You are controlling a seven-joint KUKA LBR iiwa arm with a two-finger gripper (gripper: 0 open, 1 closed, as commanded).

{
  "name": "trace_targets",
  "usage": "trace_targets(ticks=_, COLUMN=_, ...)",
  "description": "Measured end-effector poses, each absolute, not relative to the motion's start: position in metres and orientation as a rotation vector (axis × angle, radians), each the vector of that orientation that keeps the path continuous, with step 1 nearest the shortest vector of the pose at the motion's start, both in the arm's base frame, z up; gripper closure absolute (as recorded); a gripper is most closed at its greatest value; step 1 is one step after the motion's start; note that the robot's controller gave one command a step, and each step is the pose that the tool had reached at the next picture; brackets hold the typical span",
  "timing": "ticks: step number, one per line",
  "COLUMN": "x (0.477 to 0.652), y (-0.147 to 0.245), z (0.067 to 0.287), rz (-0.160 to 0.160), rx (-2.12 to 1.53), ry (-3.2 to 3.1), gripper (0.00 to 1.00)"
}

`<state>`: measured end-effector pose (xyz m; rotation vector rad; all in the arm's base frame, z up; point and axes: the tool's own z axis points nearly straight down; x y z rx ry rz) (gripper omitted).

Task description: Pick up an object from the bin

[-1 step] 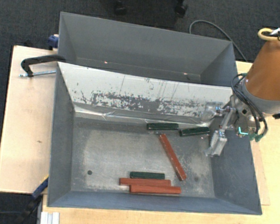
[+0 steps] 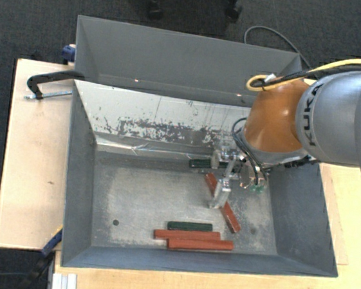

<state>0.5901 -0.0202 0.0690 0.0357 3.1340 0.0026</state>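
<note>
Hand (image 2: 222, 191) hangs low near the bin's (image 2: 177, 62) right wall, directly over a slanted red stick (image 2: 231, 219), probably lined up for grasping; its spread I cannot tell.

Grey bin (image 2: 142, 194), floor scuffed. Green bar (image 2: 189, 226) lies near the front wall. Two long red bars (image 2: 186, 237) just in front of it, side by side and touching. Long red bar (image 2: 231, 219) just right of it, tilted. Green piece (image 2: 199, 164) well behind it, at the back wall. Dark speck (image 2: 115, 223) well to its left.
</note>
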Motion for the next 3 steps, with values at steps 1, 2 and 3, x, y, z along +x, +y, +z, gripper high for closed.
trace_targets(ticks=1, x=0.581, y=-0.039, z=0.102, rz=0.001, rx=0.306, ry=3.119, gripper=0.0)
trace_targets(ticks=2, x=0.575, y=-0.023, z=0.101, rz=0.004, rx=0.686, ry=3.065, gripper=0.0)
trace_targets(ticks=3, x=0.564, y=-0.004, z=0.07, rz=0.001, rx=1.089, ry=2.951, gripper=0.0)
